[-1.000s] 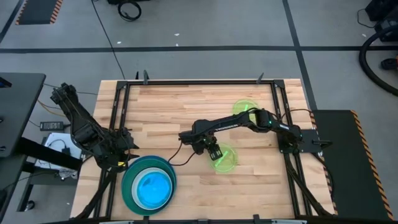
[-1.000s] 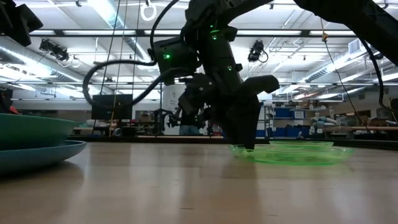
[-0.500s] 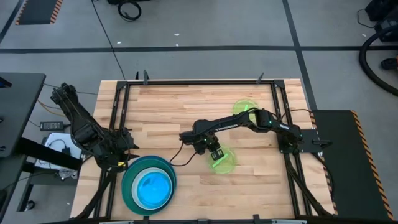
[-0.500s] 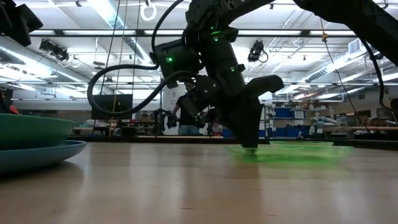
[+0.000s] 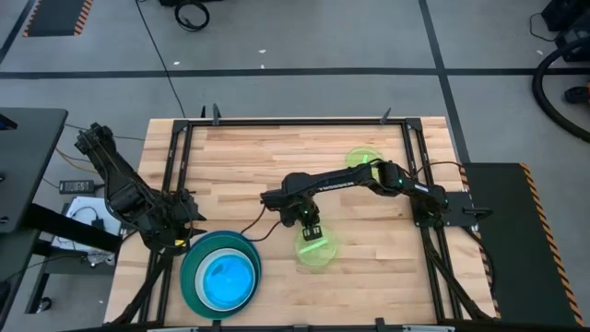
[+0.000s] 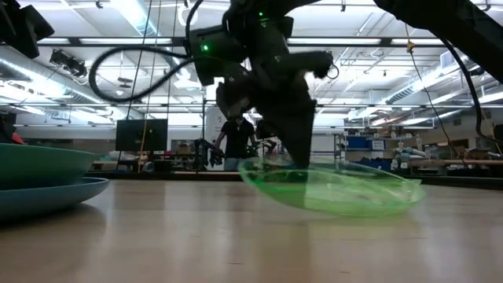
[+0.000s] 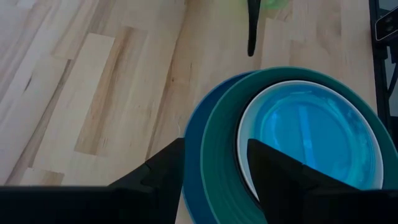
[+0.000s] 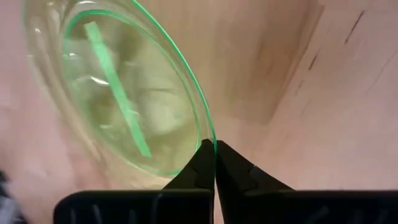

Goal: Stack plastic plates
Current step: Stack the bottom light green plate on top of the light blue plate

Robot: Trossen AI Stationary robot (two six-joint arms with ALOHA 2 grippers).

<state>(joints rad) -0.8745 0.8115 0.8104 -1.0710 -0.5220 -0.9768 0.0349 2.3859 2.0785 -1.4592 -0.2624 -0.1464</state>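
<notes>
A translucent lime green plate (image 5: pixel 318 251) (image 6: pixel 338 192) is at mid-table with my right gripper (image 5: pixel 310 231) (image 8: pixel 215 149) shut on its rim. A second lime plate (image 5: pixel 359 159) lies flat farther back, partly under the right arm. At the near left stands a stack (image 5: pixel 221 277) (image 7: pixel 311 137): a blue plate at the bottom, then teal, white and cyan nested in it. My left gripper (image 5: pixel 182 242) (image 7: pixel 216 142) is open at the stack's far-left rim. I cannot tell whether it touches. My right gripper pinches the lime plate's rim (image 8: pixel 208 134) between its two fingertips, on the plate's far side. The fingers come slanting down from above. The plate is tilted, its held side raised (image 6: pixel 251 169). I cannot tell whether its low side rests on the table.
The black frame rails (image 5: pixel 180 166) run along the table's left, far and right sides. Bare wood lies between the held plate and the stack. A dark cable (image 5: pixel 253 235) from the right arm hangs near the stack's far-right rim. A person (image 6: pixel 236 141) stands in the room behind.
My right gripper has taken hold of the lime plate's rim, then risen a little. The plate, flat on the table before, has come along with it and now sits tipped, its held side raised.
</notes>
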